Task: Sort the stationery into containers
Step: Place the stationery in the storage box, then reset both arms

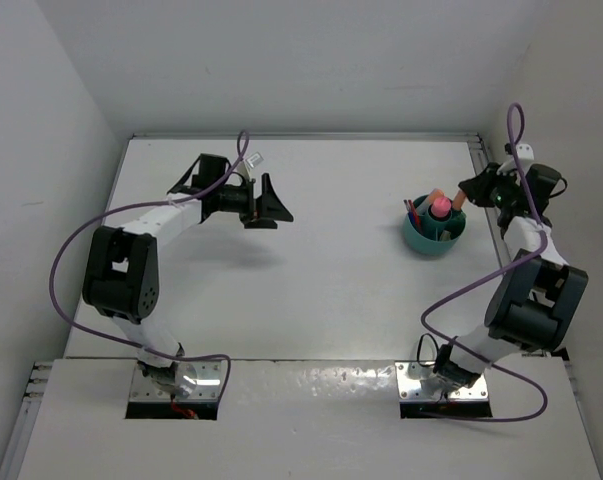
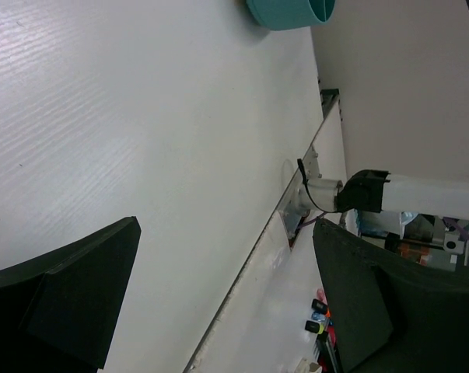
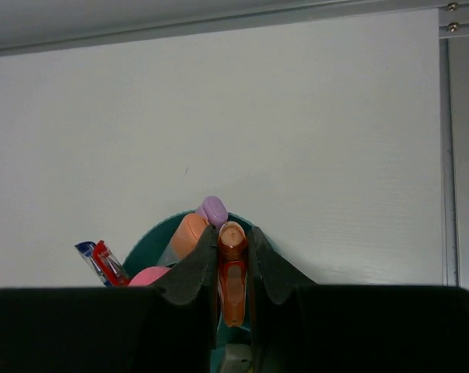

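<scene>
Pinching an orange pen (image 3: 232, 289) in the right end effector (image 3: 232, 242), at the teal cup (image 1: 422, 244) rim, other pieces (image 3: 189, 235) already inside. Holding the left end effector (image 1: 278, 201) spread. Looks nearly finished, pending this drop.

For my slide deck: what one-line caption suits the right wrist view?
Right gripper shut on an orange marker above the teal cup, which holds other stationery.

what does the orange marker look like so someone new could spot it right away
Look to the right side of the white table, at the teal cup in front of the right arm. The orange marker is over the cup, pinched in the right gripper; the pink cap and lilac cap beside it stand loose inside.
</scene>
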Robot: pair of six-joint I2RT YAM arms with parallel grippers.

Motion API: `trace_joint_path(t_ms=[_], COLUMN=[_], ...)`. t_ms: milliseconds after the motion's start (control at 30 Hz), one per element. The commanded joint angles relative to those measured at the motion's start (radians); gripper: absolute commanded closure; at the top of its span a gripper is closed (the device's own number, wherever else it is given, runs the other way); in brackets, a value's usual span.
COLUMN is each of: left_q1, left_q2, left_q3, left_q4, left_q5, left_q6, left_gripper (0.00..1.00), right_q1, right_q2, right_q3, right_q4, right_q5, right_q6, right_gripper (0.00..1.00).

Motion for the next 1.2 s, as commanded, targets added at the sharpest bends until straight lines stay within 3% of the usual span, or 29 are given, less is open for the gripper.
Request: trace_joint_path(t_ms=[0, 167, 267, 400, 500, 700, 800, 833, 967, 1167], left_q1=[0.011, 0.014, 0.016, 0.016, 0.017, 0.054, 0.088, 0.096, 0.148, 0.214], left_q2=[0.018, 0.031, 0.05, 0.048, 0.038, 0.004, -0.043, -0.053, -0.108, -0.237], left_q3=[0.039, 0.045, 0.047, 0.081, 0.119, 0.252, 0.269, 0.262, 0.242, 0.092], left_q4=[-0.008, -0.003, -0.003, -0.054, -0.089, -0.225, -0.253, -0.258, -0.31, -0.284], left_q5=[0.004, -0.007, -0.012, -0.058, -0.102, -0.223, -0.297, -0.308, -0.395, -0.561], left_q6=[0.034, 0.02, 0.0, 0.047, 0.089, 0.244, 0.27, 0.281, 0.351, 0.411], left_gripper=[0.0, 0.0, 0.0, 0.0, 0.0, 0.0, 0.0, 0.0, 0.0, 0.0], right_q1=[0.021, 0.044, 0.057, 0.065, 0.067, 0.068, 0.085, 0.1, 0.145, 0.208], right_q2=[0.031, 0.069, 0.092, 0.091, 0.062, -0.119, -0.23, -0.262, -0.288, -0.362], right_q3=[-0.011, 0.001, 0.03, 0.033, 0.044, 0.099, 0.176, 0.221, 0.331, 0.294], right_q4=[0.074, 0.042, -0.003, -0.024, -0.056, -0.186, -0.384, -0.517, -0.862, -1.041], right_q5=[0.007, 0.03, 0.043, 0.042, 0.028, -0.059, -0.084, -0.085, -0.088, -0.021], right_q6=[-0.063, -0.138, -0.16, -0.163, -0.151, -0.065, -0.065, -0.071, -0.132, -0.155], right_gripper=[1.0, 0.99, 0.88, 0.6, 0.48, 0.42, 0.37, 0.3, 0.18, 0.12])
